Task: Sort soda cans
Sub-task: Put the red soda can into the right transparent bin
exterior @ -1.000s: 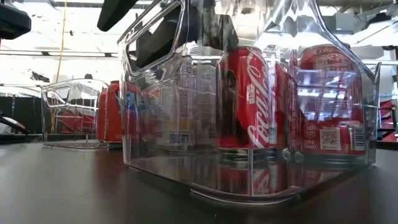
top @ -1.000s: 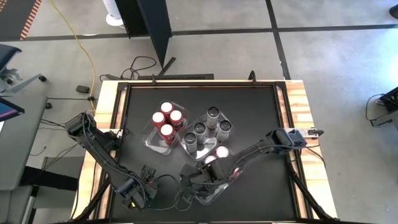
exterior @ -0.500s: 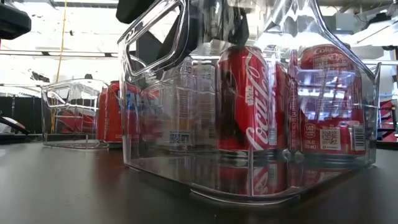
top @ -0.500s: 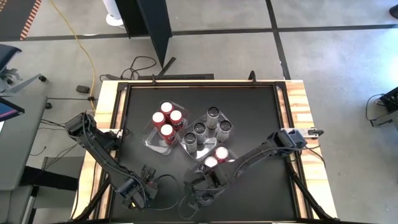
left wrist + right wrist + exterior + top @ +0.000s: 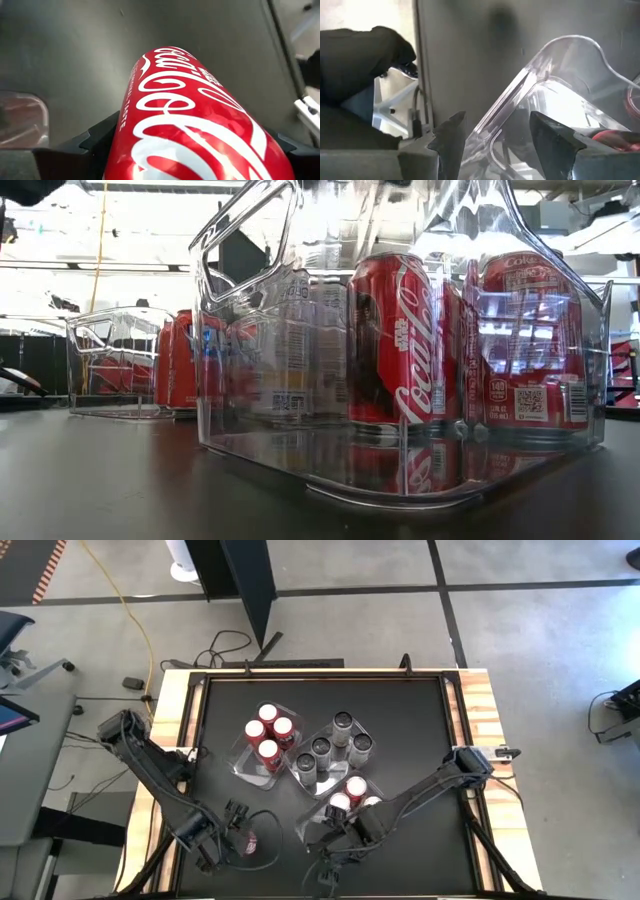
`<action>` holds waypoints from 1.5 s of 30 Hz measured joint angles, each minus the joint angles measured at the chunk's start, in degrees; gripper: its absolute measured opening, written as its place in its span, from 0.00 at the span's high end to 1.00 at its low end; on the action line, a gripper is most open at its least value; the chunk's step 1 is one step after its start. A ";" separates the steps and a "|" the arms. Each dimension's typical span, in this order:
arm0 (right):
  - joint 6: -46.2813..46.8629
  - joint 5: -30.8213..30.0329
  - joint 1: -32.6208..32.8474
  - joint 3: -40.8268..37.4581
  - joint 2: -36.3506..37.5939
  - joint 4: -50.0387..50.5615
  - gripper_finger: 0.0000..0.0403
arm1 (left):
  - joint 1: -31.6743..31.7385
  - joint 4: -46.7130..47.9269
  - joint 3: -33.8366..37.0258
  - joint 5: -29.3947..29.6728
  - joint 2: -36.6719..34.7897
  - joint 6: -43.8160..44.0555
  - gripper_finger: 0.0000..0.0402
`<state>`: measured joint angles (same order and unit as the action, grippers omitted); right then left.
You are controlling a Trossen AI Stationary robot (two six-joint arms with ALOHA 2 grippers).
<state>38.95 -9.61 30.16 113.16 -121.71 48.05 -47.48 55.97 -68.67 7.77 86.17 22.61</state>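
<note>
Three clear trays (image 5: 300, 776) near table (image 5: 400, 710) centre: red cans (image 5: 268, 731) grouped in one, silver cans (image 5: 335, 745) in the next, three more red cans (image 5: 348, 792) in the near tray, so sorted by colour. Left gripper (image 5: 240, 840) at near-left table edge, clamped on one red can (image 5: 195, 135), held sideways clear of the trays, probably ready for carrying to the red group. Right gripper (image 5: 495, 145) empty, fingers apart, low just off the near tray's rim (image 5: 555, 60), likely positioned for a next pick, though intent uncertain. Silver tray apparently complete; held can not yet placed. No contact seen between right fingers and tray.
</note>
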 joint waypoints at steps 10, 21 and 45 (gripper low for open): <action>-1.09 -3.41 3.27 0.00 4.59 4.81 0.42 | 6.82 1.29 -9.81 2.06 -1.59 -0.85 0.25; 1.91 -15.10 11.03 0.00 8.74 15.83 0.42 | 18.94 0.38 -18.44 -1.90 -0.07 -0.87 0.25; 8.02 -25.03 24.33 -0.03 8.68 22.50 0.42 | 28.17 15.76 -57.72 -12.01 34.42 -13.29 0.25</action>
<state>46.97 -34.64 54.49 113.13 -113.03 70.54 -19.30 71.73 -126.40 -4.24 120.59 9.32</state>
